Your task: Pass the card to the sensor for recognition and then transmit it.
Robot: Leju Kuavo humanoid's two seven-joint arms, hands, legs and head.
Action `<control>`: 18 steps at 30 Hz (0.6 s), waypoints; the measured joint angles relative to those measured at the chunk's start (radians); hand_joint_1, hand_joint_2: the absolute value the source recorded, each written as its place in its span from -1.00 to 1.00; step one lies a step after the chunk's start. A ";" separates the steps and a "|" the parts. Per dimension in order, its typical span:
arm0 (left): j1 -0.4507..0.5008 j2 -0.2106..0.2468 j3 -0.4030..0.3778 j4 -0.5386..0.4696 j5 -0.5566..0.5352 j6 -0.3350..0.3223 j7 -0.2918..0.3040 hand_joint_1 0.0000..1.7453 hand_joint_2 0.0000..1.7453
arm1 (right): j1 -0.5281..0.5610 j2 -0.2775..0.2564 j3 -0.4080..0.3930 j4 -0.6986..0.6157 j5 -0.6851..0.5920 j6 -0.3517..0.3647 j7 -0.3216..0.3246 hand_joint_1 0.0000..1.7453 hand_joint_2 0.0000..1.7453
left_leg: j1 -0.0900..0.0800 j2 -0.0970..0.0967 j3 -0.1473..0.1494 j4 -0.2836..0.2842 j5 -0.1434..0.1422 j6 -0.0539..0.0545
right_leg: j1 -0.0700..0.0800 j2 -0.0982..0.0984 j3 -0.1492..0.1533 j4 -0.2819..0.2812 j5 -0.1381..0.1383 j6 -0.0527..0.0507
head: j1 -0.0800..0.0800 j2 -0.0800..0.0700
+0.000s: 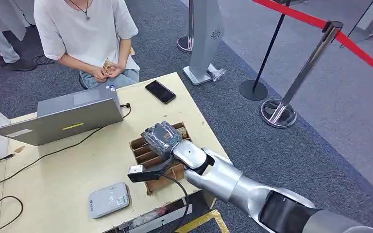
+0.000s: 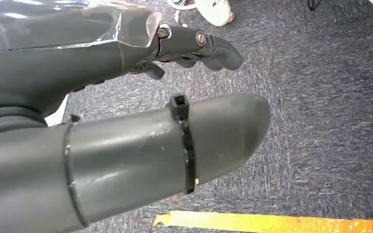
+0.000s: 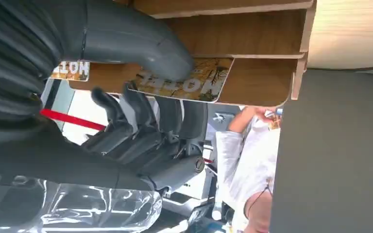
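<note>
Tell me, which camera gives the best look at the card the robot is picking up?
The right wrist view: the card sits close up, pinched between the right hand's thumb and fingers at the wooden holder. In the head view that hand covers it. The left wrist view looks at the carpet.

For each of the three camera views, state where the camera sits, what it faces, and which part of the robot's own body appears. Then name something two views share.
Head view: high on the body, facing down at the table; right arm and right hand over the wooden card box.
Left wrist view: behind the left hand, facing grey carpet.
Right wrist view: behind the right hand, thumb on a card at the box.
Shared: head and right wrist views both show the seated person.
</note>
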State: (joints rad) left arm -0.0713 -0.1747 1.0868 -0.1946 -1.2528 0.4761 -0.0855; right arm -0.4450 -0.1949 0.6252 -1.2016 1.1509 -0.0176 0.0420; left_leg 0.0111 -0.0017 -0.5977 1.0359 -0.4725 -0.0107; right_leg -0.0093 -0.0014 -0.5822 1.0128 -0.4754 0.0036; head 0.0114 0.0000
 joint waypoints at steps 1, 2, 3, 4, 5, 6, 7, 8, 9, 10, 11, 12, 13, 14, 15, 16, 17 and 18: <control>0.000 0.000 0.000 0.000 0.000 0.000 0.000 -1.00 -1.00 | 0.000 0.000 0.001 0.000 -0.001 -0.005 0.000 1.00 1.00 | 0.000 0.000 0.000 0.000 0.000 0.000 | 0.000 0.000 0.000 0.000 0.000 0.000 | 0.000 0.000; 0.000 0.000 0.000 0.000 0.001 0.000 0.000 -1.00 -1.00 | 0.000 0.000 0.002 0.000 -0.001 -0.008 0.000 1.00 1.00 | 0.000 0.000 0.000 0.000 0.000 0.000 | 0.000 0.000 0.000 0.000 0.000 0.000 | 0.000 0.000; 0.000 0.000 0.000 0.000 0.001 0.000 0.000 -1.00 -1.00 | 0.000 0.000 0.003 0.001 -0.001 -0.012 0.000 1.00 1.00 | 0.000 0.000 0.000 0.000 0.000 0.000 | 0.000 0.000 0.000 0.000 0.000 0.000 | 0.000 0.000; 0.000 0.000 0.000 0.000 0.001 0.000 0.000 -1.00 -1.00 | 0.000 0.000 0.003 0.001 -0.001 -0.018 0.000 1.00 1.00 | 0.000 0.000 0.000 0.000 0.000 0.000 | 0.000 0.000 0.000 0.000 0.000 0.000 | 0.000 0.000; 0.000 0.000 0.000 0.000 0.001 0.000 -0.001 -1.00 -1.00 | 0.000 0.000 0.005 0.001 -0.001 -0.023 0.000 1.00 1.00 | 0.000 0.000 0.000 0.000 0.000 0.000 | 0.000 0.000 0.000 0.000 0.000 0.000 | 0.000 0.000; 0.000 0.000 0.000 0.000 0.002 0.000 -0.003 -1.00 -1.00 | 0.000 0.000 0.005 0.000 -0.001 -0.029 -0.002 1.00 1.00 | 0.000 0.000 0.000 0.000 0.000 0.000 | 0.000 0.000 0.000 0.000 0.000 0.000 | 0.000 0.000; 0.000 0.000 0.000 0.000 0.002 0.000 -0.003 -1.00 -1.00 | 0.001 0.000 0.006 0.000 0.000 -0.035 -0.003 1.00 1.00 | 0.000 0.000 0.000 0.000 0.000 0.000 | 0.000 0.000 0.000 0.000 0.000 0.000 | 0.000 0.000; 0.000 0.000 0.000 0.000 0.003 0.000 -0.003 -1.00 -1.00 | 0.001 0.000 0.007 0.000 0.000 -0.040 -0.003 1.00 1.00 | 0.000 0.000 0.000 0.000 0.000 0.000 | 0.000 0.000 0.000 0.000 0.000 0.000 | 0.000 0.000; 0.000 0.000 0.000 0.000 0.003 0.000 -0.003 -1.00 -1.00 | 0.001 0.000 0.008 -0.001 0.000 -0.044 -0.003 1.00 1.00 | 0.000 0.000 0.000 0.000 0.000 0.000 | 0.000 0.000 0.000 0.000 0.000 0.000 | 0.000 0.000; 0.000 0.000 0.000 0.000 0.003 0.000 -0.004 -1.00 -1.00 | 0.001 0.000 0.009 -0.004 0.000 -0.048 -0.003 1.00 1.00 | 0.000 0.000 0.000 0.000 0.000 0.000 | 0.000 0.000 0.000 0.000 0.000 0.000 | 0.000 0.000; 0.000 0.000 0.000 0.000 0.003 0.000 -0.004 -1.00 -1.00 | 0.003 0.000 0.009 -0.009 0.000 -0.050 -0.003 1.00 1.00 | 0.000 0.000 0.000 0.000 0.000 0.000 | 0.000 0.000 0.000 0.000 0.000 0.000 | 0.000 0.000; 0.000 0.000 0.000 0.000 0.003 0.000 -0.004 -1.00 -1.00 | 0.004 0.000 0.009 -0.014 0.000 -0.053 -0.003 1.00 1.00 | 0.000 0.000 0.000 0.000 0.000 0.000 | 0.000 0.000 0.000 0.000 0.000 0.000 | 0.000 0.000; 0.000 0.000 0.000 0.000 0.003 0.000 -0.005 -1.00 -1.00 | 0.004 0.000 0.009 -0.023 0.001 -0.056 -0.003 1.00 1.00 | 0.000 0.000 0.000 0.000 0.000 0.000 | 0.000 0.000 0.000 0.000 0.000 0.000 | 0.000 0.000; 0.000 0.000 0.000 0.000 0.003 0.000 -0.006 -1.00 -1.00 | 0.006 -0.001 0.009 -0.032 0.002 -0.060 -0.003 1.00 1.00 | 0.000 0.000 0.000 0.000 0.000 0.000 | 0.000 0.000 0.000 0.000 0.000 0.000 | 0.000 0.000; 0.000 0.000 0.000 0.000 0.003 0.000 -0.007 -1.00 -1.00 | 0.008 -0.001 0.009 -0.040 0.002 -0.066 -0.003 1.00 1.00 | 0.000 0.000 0.000 0.000 0.000 0.000 | 0.000 0.000 0.000 0.000 0.000 0.000 | 0.000 0.000; 0.000 0.000 0.000 0.000 0.003 0.000 -0.008 -1.00 -1.00 | 0.010 -0.002 0.008 -0.051 0.005 -0.072 -0.003 1.00 1.00 | 0.000 0.000 0.000 0.000 0.000 0.000 | 0.000 0.000 0.000 0.000 0.000 0.000 | 0.000 0.000; 0.000 0.000 0.000 0.000 0.003 0.000 -0.009 -1.00 -1.00 | 0.012 -0.003 0.006 -0.062 0.010 -0.080 -0.004 1.00 1.00 | 0.000 0.000 0.000 0.000 0.000 0.000 | 0.000 0.000 0.000 0.000 0.000 0.000 | 0.000 0.000; 0.000 0.000 0.000 0.000 0.002 0.000 -0.010 -1.00 -1.00 | 0.014 -0.004 0.003 -0.073 0.015 -0.088 -0.005 1.00 1.00 | 0.000 0.000 0.000 0.000 0.000 0.000 | 0.000 0.000 0.000 0.000 0.000 0.000 | 0.000 0.000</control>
State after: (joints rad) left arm -0.0710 -0.1747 1.0868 -0.1946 -1.2509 0.4761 -0.0950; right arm -0.4314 -0.1988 0.6279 -1.2742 1.1658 -0.1057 0.0366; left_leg 0.0112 -0.0015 -0.5977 1.0359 -0.4725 -0.0108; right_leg -0.0093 -0.0011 -0.5826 1.0128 -0.4754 0.0036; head 0.0114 0.0000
